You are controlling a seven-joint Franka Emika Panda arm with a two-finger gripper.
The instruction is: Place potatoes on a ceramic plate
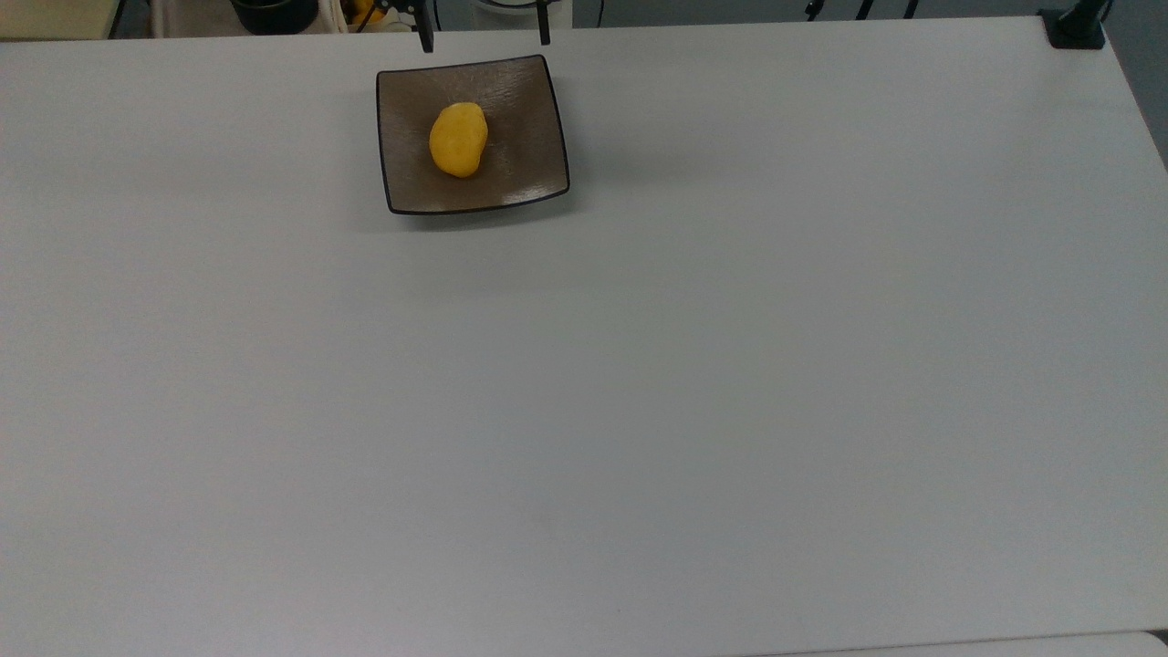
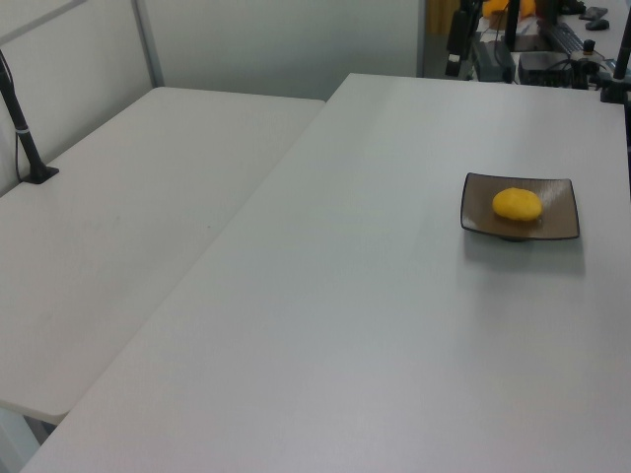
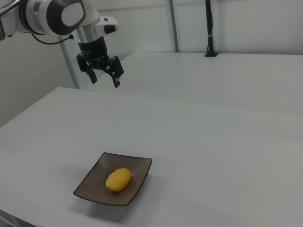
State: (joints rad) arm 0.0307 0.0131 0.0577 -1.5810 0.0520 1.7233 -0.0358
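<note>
The potato (image 1: pixel 458 139) is a small yellow-orange oval lying in the middle of the square brown ceramic plate (image 1: pixel 529 100), which sits near the top view's upper edge. The left view has the potato (image 2: pixel 517 204) and the plate (image 2: pixel 478 212) at its right. In the right view the potato (image 3: pixel 118 179) rests on the plate (image 3: pixel 138 166) at the lower left. My gripper (image 3: pixel 105 80) hangs open and empty high above the table, well behind the plate. Its two dark fingertips (image 1: pixel 425 38) poke in at the top view's upper edge, just beyond the plate.
The wide white table (image 1: pixel 639 383) stretches out from the plate toward the top view's bottom and right. A black clamp (image 1: pixel 1075 29) sits at its upper right corner. A second table with a black post (image 2: pixel 25 138) adjoins at the left view's left. Clutter (image 1: pixel 274 14) stands beyond the far edge.
</note>
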